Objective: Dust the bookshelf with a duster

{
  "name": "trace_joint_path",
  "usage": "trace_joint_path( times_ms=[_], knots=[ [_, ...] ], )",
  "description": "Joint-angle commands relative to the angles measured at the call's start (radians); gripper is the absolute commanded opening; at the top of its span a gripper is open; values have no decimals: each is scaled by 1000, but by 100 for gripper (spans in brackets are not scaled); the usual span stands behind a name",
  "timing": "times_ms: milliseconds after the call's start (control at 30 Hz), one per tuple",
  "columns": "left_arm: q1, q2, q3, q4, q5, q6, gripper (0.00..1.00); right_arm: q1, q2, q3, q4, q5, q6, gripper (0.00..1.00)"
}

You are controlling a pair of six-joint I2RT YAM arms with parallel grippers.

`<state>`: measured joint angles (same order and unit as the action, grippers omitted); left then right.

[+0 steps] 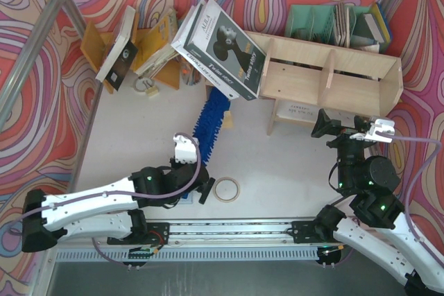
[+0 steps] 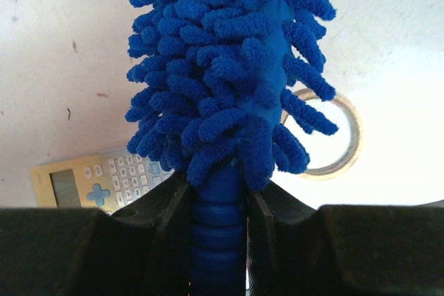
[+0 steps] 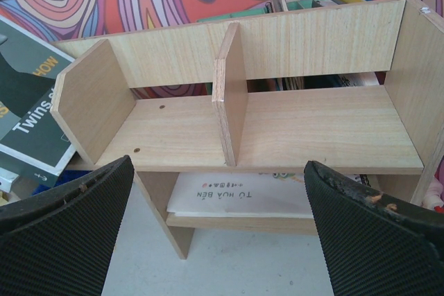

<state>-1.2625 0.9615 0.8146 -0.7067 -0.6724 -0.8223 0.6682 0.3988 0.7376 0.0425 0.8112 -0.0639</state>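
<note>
The left tool [image 2: 219,206], extended low, pinches the duster [image 2: 222,67] handle; the right tool [image 3: 218,195], spread wide, faces the bookshelf [image 3: 305,123]. White desk [image 1: 277,164], swirl-patterned walls [image 1: 35,46].

Two robot arms stretched forward.
Left tool [image 1: 189,150] clamped tight; right tool [image 1: 354,132] with its jaws spread wide.
</note>
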Motion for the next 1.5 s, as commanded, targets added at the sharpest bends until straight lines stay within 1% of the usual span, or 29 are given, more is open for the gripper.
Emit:
trace_joint_path(
  times_ms=[0,167,400,533,700,933,1033,1133,1300,1467],
  knots=[
    [15,35,-71,69,-1,-69,0,2,-13,-7,23,8,-15,99],
    [16,43,-37,33,-21,-44,0,2,-11,-9,23,5,-17,99],
    [19,-15,76,-77,-95,21,0,2,-13,-9,25,0,-16,99],
    [22,-52,104,-87,-119,50,0,2,-12,-10,26,0,-15,99],
    [27,-49,63,-66,-95,27,0,2,-7,-10,26,-1,-14,99],
    [28,-14,-52,-23,-30,-92,0,1,-3,-9,26,-4,-14,99],
    [28,-8,-82,-2,-17,-108,0,2,-3,-9,28,-3,-12,99],
    [28,-9,-52,-22,-39,-87,0,2,-4,-9,25,-4,-13,99],
    [32,-31,39,-74,-96,-10,0,2,-7,-7,23,-4,-13,99],
    [34,-82,102,-111,-153,31,0,2,-15,-10,23,-3,-12,99]
  ],
)
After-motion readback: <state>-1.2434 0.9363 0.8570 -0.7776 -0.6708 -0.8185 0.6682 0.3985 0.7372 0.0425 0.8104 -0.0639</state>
